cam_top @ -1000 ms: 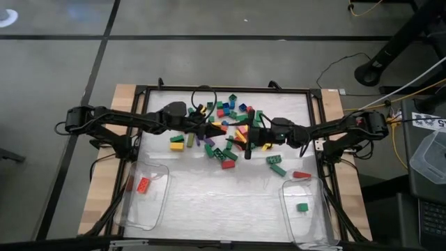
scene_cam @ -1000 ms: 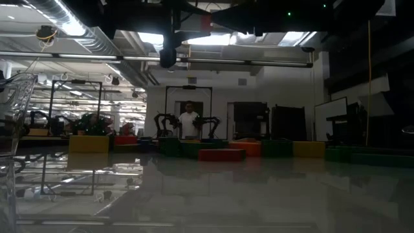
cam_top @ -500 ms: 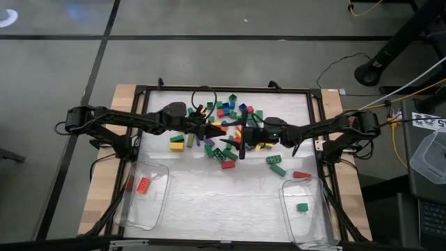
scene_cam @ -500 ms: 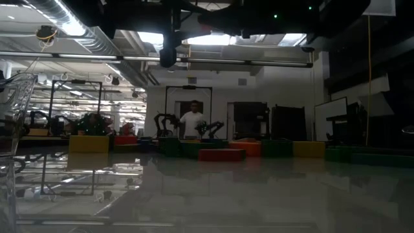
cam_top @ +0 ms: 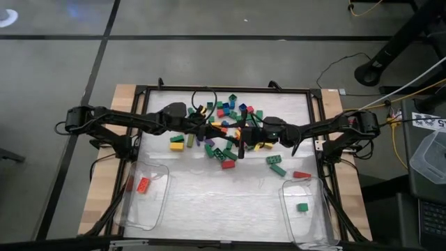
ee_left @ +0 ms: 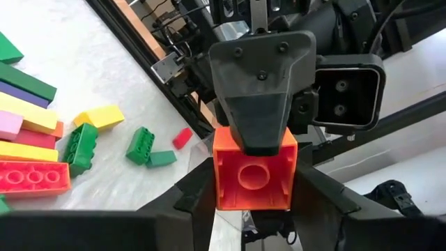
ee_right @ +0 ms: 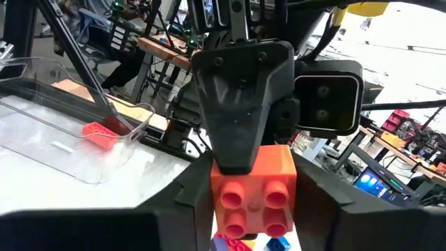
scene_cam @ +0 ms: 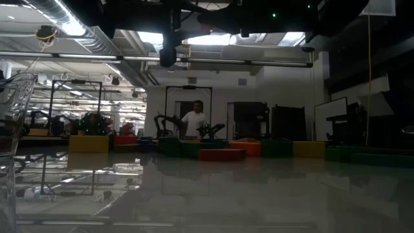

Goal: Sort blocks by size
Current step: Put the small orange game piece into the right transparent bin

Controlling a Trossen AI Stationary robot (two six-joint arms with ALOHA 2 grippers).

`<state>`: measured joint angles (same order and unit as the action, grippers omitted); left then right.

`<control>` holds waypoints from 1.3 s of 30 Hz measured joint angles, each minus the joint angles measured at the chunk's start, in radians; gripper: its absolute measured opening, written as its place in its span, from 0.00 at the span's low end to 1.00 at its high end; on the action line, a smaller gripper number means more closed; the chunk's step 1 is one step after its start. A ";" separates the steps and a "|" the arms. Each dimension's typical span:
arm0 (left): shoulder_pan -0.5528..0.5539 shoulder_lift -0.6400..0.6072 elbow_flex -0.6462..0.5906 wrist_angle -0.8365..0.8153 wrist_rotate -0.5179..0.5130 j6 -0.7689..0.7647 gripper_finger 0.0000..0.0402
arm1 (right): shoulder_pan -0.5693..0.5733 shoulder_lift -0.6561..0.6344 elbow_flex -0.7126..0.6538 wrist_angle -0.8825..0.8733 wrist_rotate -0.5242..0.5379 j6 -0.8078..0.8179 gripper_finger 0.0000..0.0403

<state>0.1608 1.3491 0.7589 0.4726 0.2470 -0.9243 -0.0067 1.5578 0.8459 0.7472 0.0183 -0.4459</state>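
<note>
Sorting has barely begun, judging by what lies where. The left tub (cam_top: 143, 195) holds a single red brick (cam_top: 143, 185), and the right tub (cam_top: 306, 209) holds a single small green brick (cam_top: 302, 207). Nearly all the blocks (cam_top: 226, 132) are heaped unsorted at the far middle of the table (cam_top: 209, 195), with a few strays, among them a red brick (cam_top: 302, 175) and a green brick (cam_top: 278, 169), lying near the right tub.

Both arms meet over the pile. Both wrist views show an orange squarish brick (ee_left: 254, 171) pinched between the fingers of the left tool (ee_left: 254, 178), and the same brick seen stud-side (ee_right: 254, 192) between the fingers of the right tool (ee_right: 254, 199), the two tools facing each other across it. So both tools appear pressed onto this one brick in the air well above the heap, as in a hand-over, though whether each grip is firm I cannot say.

Left to do: bin this brick, then clear dozens more, long from short
</note>
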 joint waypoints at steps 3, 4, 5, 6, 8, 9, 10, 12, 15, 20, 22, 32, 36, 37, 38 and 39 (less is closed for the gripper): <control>0.000 0.000 0.001 -0.025 -0.002 0.049 0.39 | 0.000 0.000 0.000 -0.019 -0.002 0.011 0.34; 0.000 0.000 0.001 -0.038 -0.003 0.069 0.41 | 0.001 0.000 0.000 -0.030 -0.003 0.021 0.34; 0.000 0.000 0.001 -0.052 -0.002 0.077 0.43 | 0.001 -0.008 0.000 -0.054 -0.003 0.035 0.34; 0.000 0.000 0.001 -0.063 -0.002 0.085 0.45 | 0.001 -0.017 -0.001 -0.079 -0.002 0.048 0.35; 0.000 -0.001 0.002 -0.081 -0.002 0.114 0.49 | 0.001 -0.043 -0.002 -0.138 0.017 0.072 0.37; 0.000 -0.001 0.001 -0.088 -0.002 0.123 0.50 | 0.001 -0.061 -0.002 -0.175 0.030 0.081 0.38; 0.001 -0.001 0.001 -0.090 -0.002 0.132 0.52 | 0.001 -0.081 -0.002 -0.214 0.040 0.092 0.39; 0.001 -0.001 0.001 -0.093 0.001 0.156 0.53 | 0.001 -0.124 -0.001 -0.290 0.050 0.115 0.39; 0.001 -0.001 0.001 -0.092 0.003 0.203 0.54 | 0.001 -0.207 -0.001 -0.423 0.043 0.184 0.37; 0.001 -0.001 0.001 -0.099 0.005 0.270 0.53 | 0.026 -0.392 -0.001 -0.683 -0.025 0.405 0.36; 0.001 -0.001 0.001 -0.099 0.005 0.297 0.53 | 0.050 -0.469 -0.001 -0.776 -0.064 0.512 0.38; 0.001 -0.001 0.000 -0.099 0.005 0.334 0.53 | 0.276 -0.717 -0.001 -1.142 -0.170 0.922 0.37; 0.001 0.000 0.000 -0.108 0.005 0.334 0.54 | 0.388 -0.725 -0.001 -1.269 -0.207 1.066 0.39; 0.001 0.000 0.000 -0.114 0.005 0.334 0.54 | 0.416 -0.721 -0.001 -1.299 -0.218 1.107 0.40; 0.001 0.000 0.000 -0.122 0.005 0.334 0.53 | 0.444 -0.716 0.000 -1.324 -0.221 1.147 0.40; 0.001 0.000 0.000 -0.130 0.005 0.334 0.53 | 0.471 -0.709 -0.001 -1.352 -0.221 1.186 0.40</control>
<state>0.1616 1.3487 0.7593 0.3422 0.2518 -0.5900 0.4646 0.8490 0.8452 -0.6052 -0.2031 0.7405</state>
